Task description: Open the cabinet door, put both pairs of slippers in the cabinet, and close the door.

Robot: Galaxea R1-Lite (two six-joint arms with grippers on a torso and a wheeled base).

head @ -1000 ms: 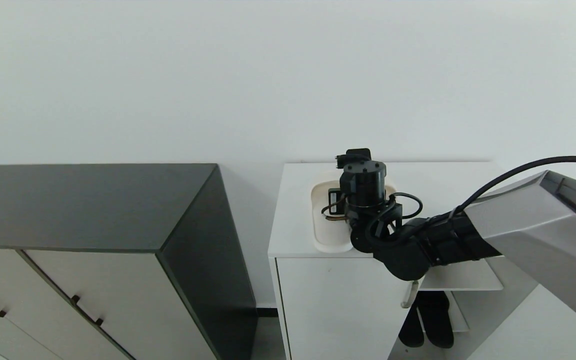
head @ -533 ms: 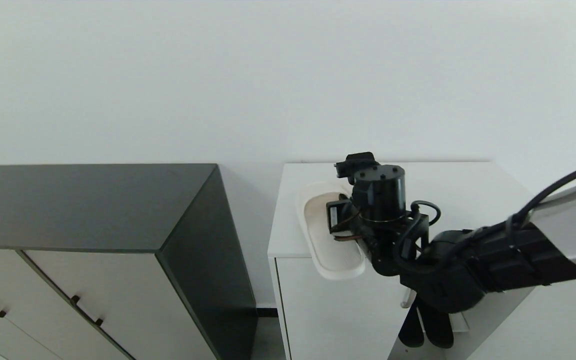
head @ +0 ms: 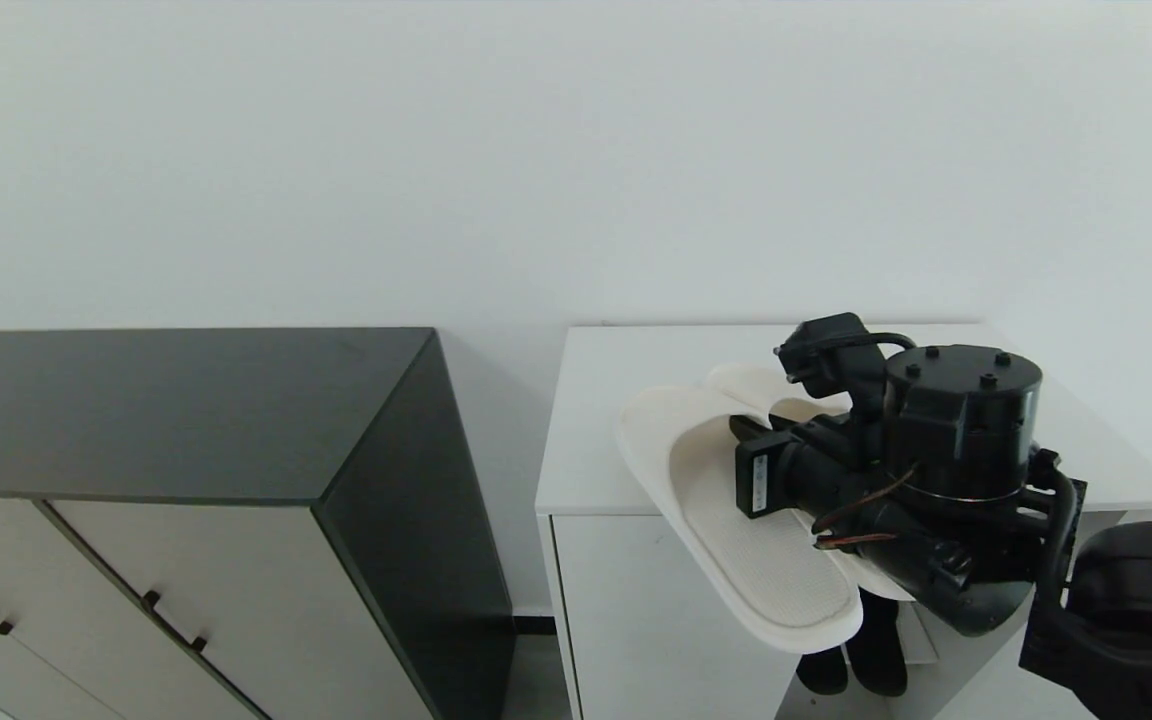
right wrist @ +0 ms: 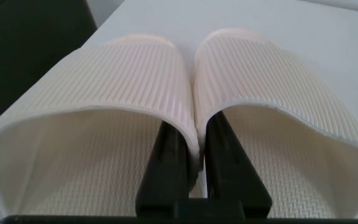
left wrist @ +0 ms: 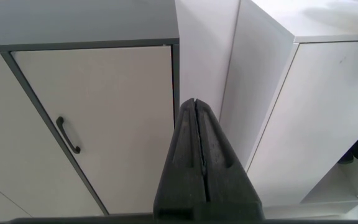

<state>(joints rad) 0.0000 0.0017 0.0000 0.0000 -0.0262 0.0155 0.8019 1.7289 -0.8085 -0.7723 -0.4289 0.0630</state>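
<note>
Lifting and drawing back toward the robot, the right gripper (right wrist: pixel 190 140) is carrying the white slippers (head: pixel 766 560) off the white cabinet (head: pixel 596 450) top, with the pair now overhanging its front edge. Its fingers are pinching the two adjoining strap walls together. Black slippers (head: pixel 871 655) are sitting low inside. Left gripper (left wrist: pixel 196 112) is hanging pressed together, facing the gap beside the dark cabinet (left wrist: pixel 92 124).

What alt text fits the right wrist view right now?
The right gripper pinches the adjoining inner walls of two cream slippers, one finger inside each. Beyond them lies the white cabinet top, with a dark cabinet to one side.
</note>
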